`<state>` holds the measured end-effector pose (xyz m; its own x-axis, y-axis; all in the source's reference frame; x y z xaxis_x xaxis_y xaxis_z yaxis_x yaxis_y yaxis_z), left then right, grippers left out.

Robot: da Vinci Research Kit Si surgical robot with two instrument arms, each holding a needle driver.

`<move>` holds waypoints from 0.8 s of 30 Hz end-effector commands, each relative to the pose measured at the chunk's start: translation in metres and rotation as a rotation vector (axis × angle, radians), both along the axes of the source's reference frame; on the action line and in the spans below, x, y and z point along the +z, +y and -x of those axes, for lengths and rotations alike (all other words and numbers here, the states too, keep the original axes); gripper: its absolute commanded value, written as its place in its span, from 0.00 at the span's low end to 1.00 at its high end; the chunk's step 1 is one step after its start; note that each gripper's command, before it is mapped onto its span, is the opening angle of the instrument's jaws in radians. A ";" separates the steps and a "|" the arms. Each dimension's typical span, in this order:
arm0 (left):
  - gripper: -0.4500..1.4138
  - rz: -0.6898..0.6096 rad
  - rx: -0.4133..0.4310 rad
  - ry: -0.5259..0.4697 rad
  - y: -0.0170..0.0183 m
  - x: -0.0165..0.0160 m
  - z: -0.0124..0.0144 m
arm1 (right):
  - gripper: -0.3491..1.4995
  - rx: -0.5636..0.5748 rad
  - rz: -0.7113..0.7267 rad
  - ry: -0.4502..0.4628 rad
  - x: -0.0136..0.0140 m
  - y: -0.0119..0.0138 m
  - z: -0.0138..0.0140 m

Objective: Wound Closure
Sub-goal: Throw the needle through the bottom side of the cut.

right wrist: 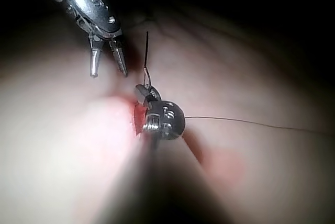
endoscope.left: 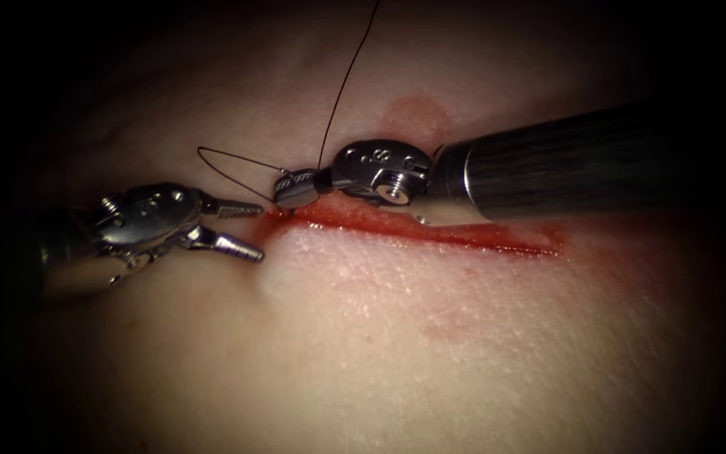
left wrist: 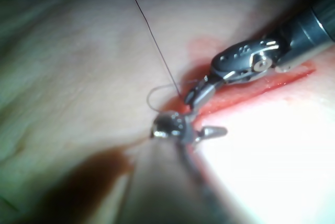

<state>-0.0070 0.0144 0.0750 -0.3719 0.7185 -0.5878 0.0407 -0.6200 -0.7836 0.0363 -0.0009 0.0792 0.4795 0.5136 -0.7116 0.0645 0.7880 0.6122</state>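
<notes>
Right now I see the tissue [endoscope.left: 363, 336] as the biggest thing, pale and soft, lying under both of my tools. A long cut [endoscope.left: 430, 231] runs across it, and red fluid [endoscope.left: 497, 242] fills the cut and marks the skin beside it.

My right tool [endoscope.left: 296, 189] comes in on its thick dark shaft [endoscope.left: 565, 160] and lies along the cut. Its jaws are closed and their tips sit right at the left end of the cut, touching or almost touching the tissue. They seem to pinch the thread [endoscope.left: 346, 80] there, because the dark thread rises straight up from the closed jaws and leaves the picture above them. I see the same thing from the right wrist view, where the thread [right wrist: 146, 51] stands up from the right tool [right wrist: 142, 92].

My left tool [endoscope.left: 241, 227] sits just to the left of the right tool's tips, on the left side of the cut's end. Its two jaws are spread apart like a small beak, and I see nothing between them. In the right wrist view the left tool [right wrist: 107, 64] shows the same wide gap.

A thin curved line [endoscope.left: 228, 164] bends in a loop from the right tool's tips, over the left tool. I cannot tell if it is the needle or only more thread, so I cannot say where the needle is.
</notes>
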 end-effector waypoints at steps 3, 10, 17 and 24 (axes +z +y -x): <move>0.45 0.001 0.002 -0.002 -0.0002 0.0007 0.0006 | 0.00 -0.001 -0.001 0.002 0.0010 0.0002 -0.0004; 0.45 0.001 0.002 -0.002 -0.0002 0.0007 0.0006 | 0.00 -0.006 -0.006 0.014 0.0015 0.0007 -0.0002; 0.45 0.001 0.003 -0.002 -0.0002 0.0007 0.0005 | 0.00 0.012 0.002 0.002 0.0016 0.0011 0.0002; 0.45 0.001 0.003 -0.002 -0.0002 0.0007 0.0005 | 0.00 0.018 0.007 -0.006 0.0013 0.0015 0.0003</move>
<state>-0.0070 0.0143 0.0751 -0.3729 0.7165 -0.5896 0.0424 -0.6216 -0.7822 0.0354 0.0009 0.0800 0.4728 0.5189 -0.7122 0.0442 0.7932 0.6073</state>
